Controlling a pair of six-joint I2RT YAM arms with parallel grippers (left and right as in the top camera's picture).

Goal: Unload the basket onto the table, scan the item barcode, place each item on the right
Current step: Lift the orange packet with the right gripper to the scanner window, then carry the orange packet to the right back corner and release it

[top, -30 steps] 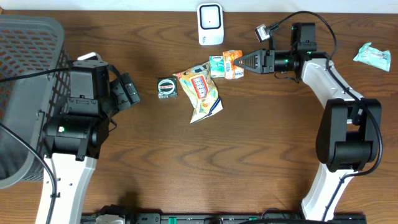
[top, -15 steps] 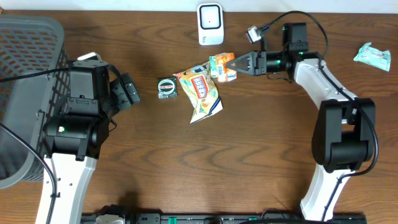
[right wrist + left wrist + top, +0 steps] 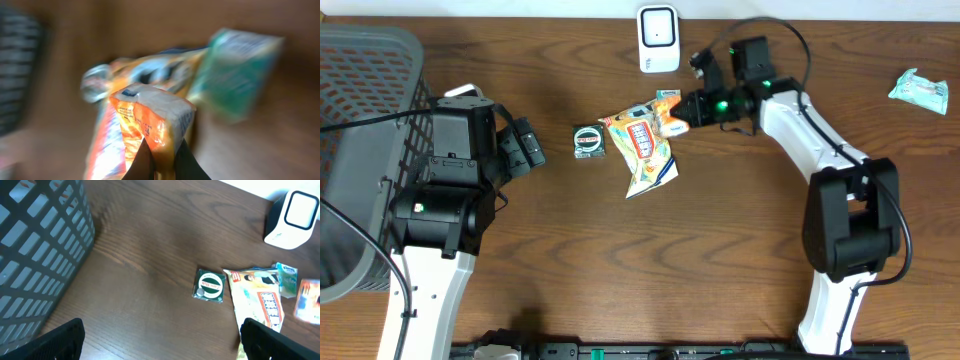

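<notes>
Orange packet [image 3: 671,121], crinkled and printed, is clamped at its lower edge between the closed fingers of the right gripper [image 3: 683,108]. In the right wrist view, which is blurred, it stands upright just above the fingertips [image 3: 144,161]. It sits at the upper edge of a cluster in the middle of the wooden table [image 3: 720,250], below and slightly right of the white scanner [image 3: 658,38], which stands near the far edge. A small green box [image 3: 667,97] lies just beside the packet, and a larger snack bag [image 3: 646,150] spreads out below and to the left of both; whether the packet touches them cannot be told. A small square dark green packet with a round white label lies just left of the bag. The left gripper [image 3: 526,146] hangs with its fingers wide apart and nothing between them, near a grey mesh basket [image 3: 360,90] at the table's left end. A teal packet [image 3: 920,90] lies alone far to the right.
</notes>
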